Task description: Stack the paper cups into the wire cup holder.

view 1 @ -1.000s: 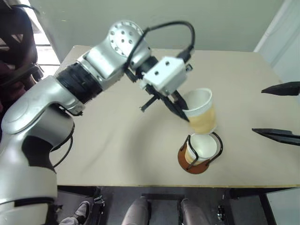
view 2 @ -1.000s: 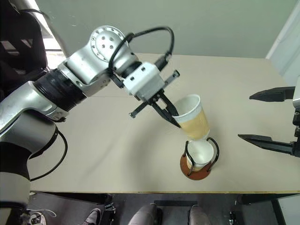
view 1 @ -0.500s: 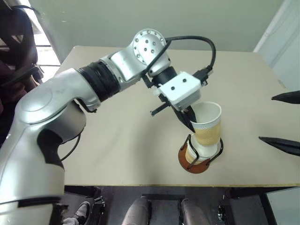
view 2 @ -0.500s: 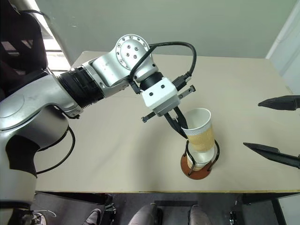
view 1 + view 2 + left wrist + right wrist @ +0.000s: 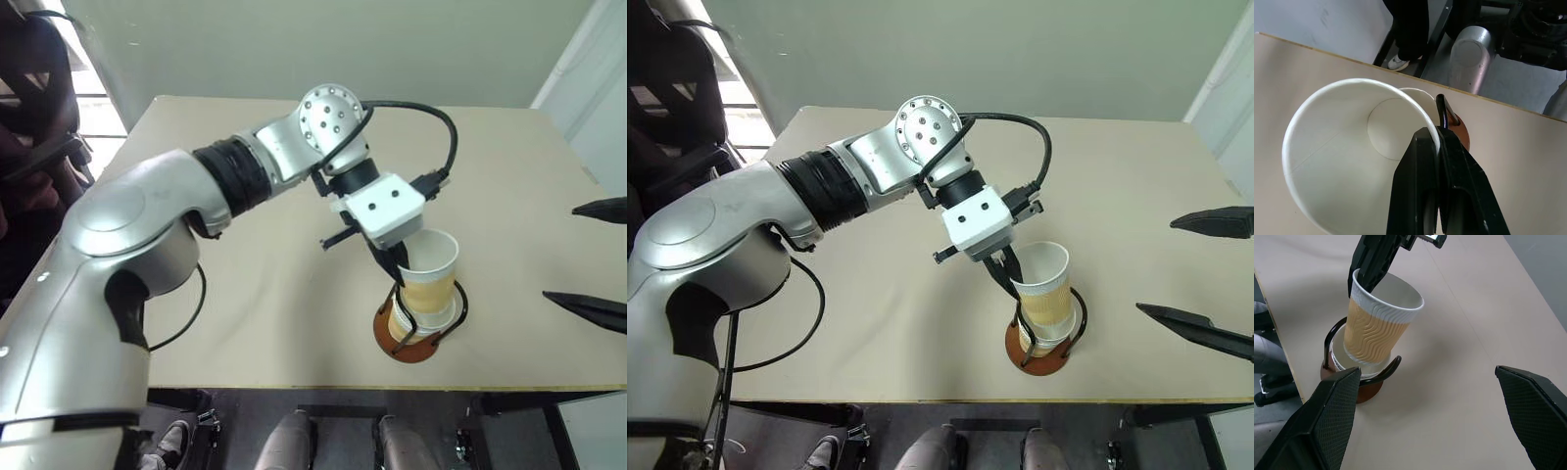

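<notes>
The wire cup holder (image 5: 409,350), a rust-brown disc with black wire loops, stands near the table's front edge. A paper cup (image 5: 400,320) sits inside it, showing its white rim. A second tan paper cup (image 5: 429,272) leans slightly as its lower part rests in that cup between the loops. My left gripper (image 5: 397,260) is shut on this upper cup's rim, one finger inside (image 5: 1418,166) and one outside. In the right wrist view the held cup (image 5: 1378,328) rises out of the holder (image 5: 1364,387). My right gripper (image 5: 1156,265) hangs open and empty to the right of the holder.
The beige table (image 5: 245,294) has its front edge just in front of the holder's base. A dark chair (image 5: 34,88) stands beyond the table's left side. A pale wall closes the far side.
My left gripper carried the cup down and to the right, from above the holder into the cup standing between the loops. The right gripper stayed open and nearly still.
</notes>
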Tool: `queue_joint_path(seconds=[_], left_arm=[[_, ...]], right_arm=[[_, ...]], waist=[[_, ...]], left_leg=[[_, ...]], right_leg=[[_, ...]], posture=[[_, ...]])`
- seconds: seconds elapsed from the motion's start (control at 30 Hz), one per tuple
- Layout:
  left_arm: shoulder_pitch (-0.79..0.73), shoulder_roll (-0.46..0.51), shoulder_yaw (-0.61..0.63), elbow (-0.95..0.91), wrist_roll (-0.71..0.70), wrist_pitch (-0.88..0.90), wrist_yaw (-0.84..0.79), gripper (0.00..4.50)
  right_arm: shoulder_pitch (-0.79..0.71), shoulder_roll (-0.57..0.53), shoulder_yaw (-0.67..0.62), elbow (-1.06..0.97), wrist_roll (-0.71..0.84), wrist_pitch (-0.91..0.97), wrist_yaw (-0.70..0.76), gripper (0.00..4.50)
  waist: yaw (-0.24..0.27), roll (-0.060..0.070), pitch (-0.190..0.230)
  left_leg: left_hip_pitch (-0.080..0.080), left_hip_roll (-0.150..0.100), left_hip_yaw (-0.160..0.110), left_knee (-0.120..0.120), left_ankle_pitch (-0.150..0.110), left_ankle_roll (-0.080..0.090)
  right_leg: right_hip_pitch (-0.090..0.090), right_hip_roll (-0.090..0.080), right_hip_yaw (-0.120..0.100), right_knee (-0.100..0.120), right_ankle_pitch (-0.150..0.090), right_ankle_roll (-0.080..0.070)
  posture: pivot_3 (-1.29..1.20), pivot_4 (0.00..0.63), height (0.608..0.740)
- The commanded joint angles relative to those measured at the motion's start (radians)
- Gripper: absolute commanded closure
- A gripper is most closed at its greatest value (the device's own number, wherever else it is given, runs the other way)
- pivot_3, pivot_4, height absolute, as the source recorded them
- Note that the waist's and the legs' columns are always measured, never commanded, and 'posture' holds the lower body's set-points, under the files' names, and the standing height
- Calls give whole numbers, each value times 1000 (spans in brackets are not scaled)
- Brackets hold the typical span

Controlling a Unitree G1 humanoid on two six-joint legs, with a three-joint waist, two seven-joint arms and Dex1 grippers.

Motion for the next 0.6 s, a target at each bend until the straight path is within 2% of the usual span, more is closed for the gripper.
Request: queue_joint_path(seconds=[0.03,0.3,0.43,0.6], left_arm=[[-9,0,18,-3,-4,-17,-33,4486],[-7,17,5,-47,-29,5,-33,4486],[-8,17,9,-57,-39,22,-33,3527],[-4,11,14,-52,-31,24,-33,1666]], right_arm=[[-4,-7,-35,3,6,-5,-7,0],[-4,-9,-26,9,7,-16,-9,0],[-4,-10,-26,11,9,-17,-9,0],[-4,-10,-26,12,8,-18,-10,0]], waist=[[0,0,0],[0,0,0],[0,0,0],[0,0,0]], left_leg=[[0,0,0,0,0,0],[0,0,0,0,0,0],[0,0,0,0,0,0],[0,0,0,0,0,0]], right_leg=[[0,1,-1,0,0,0],[0,0,0,0,0,0],[0,1,-1,0,0,0],[0,0,0,0,0,0]], posture=[[0,150,740],[0,150,740],[0,150,740],[0,150,740]])
